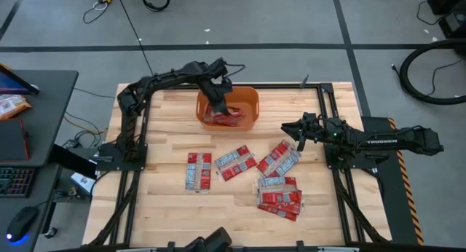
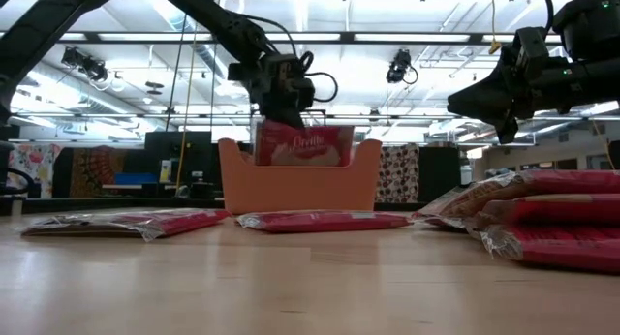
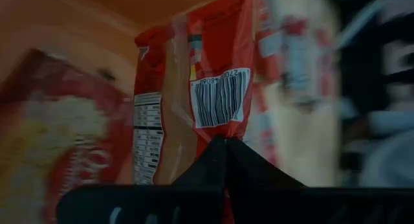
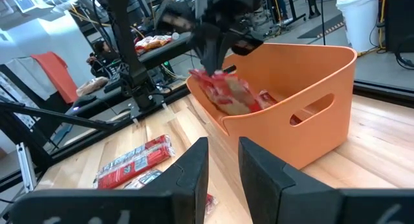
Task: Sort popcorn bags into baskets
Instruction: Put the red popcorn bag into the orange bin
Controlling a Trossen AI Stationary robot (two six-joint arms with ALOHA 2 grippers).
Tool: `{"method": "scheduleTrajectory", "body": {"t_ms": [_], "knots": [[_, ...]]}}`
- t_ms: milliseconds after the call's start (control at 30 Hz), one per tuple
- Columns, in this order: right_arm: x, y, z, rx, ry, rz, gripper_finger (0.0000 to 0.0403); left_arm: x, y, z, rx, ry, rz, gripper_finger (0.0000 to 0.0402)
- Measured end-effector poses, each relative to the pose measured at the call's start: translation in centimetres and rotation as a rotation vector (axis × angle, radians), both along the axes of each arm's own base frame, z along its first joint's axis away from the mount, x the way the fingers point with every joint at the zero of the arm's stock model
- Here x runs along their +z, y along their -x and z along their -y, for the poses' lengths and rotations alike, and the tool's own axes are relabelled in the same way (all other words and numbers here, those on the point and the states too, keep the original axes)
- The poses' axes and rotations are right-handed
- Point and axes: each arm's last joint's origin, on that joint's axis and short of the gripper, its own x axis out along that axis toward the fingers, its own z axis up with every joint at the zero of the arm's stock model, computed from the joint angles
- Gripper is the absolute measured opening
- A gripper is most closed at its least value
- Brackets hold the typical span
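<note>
Over the orange basket [image 1: 247, 99] at the far side of the desk [image 1: 167, 208], the left end effector [image 1: 220, 106] is above the rim with its fingers closed on a popcorn bag [image 2: 302, 144]. The low view shows that bag standing upright, its top above the basket rim; the left wrist view shows the fingers pinched together on its barcode edge. At least one more packet [image 4: 270, 98] lies inside the basket. The right end effector [image 1: 298, 135] hovers above the desk to the right of the basket, its fingers [image 4: 191, 169] parted by a narrow gap with nothing between them. On the desk, nearer than the basket, lie the remaining popcorn bags: one [image 1: 198, 170] toward the left, one [image 1: 234, 162] beside it, one [image 1: 278, 157] near the right end effector, and a small overlapping pile [image 1: 279, 196] closest to the near edge.
</note>
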Motion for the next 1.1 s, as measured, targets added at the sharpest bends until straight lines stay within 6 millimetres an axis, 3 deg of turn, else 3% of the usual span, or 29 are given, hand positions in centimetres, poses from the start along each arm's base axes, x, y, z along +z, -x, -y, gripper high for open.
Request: {"method": "scheduleTrajectory", "body": {"t_ms": [467, 667, 900, 1100], "knots": [[0.0, 0.0, 0.0, 0.000, 0.000, 0.000, 0.0090, -2.3, 2.5, -1.9, 0.103, 0.078, -0.068, 0.0006], [0.0, 0.0, 0.0, 0.000, 0.000, 0.000, 0.0090, -2.1, 2.2, -2.1, 0.142, 0.082, -0.057, 0.0028], [0.0, 0.0, 0.0, 0.000, 0.000, 0.000, 0.0090, -2.3, 1.9, -2.3, 0.225, -0.033, -0.141, 0.0073], [0.0, 0.0, 0.0, 0.000, 0.000, 0.000, 0.0090, -2.1, 1.7, -2.8, 0.252, -0.143, -0.138, 0.0086]]}}
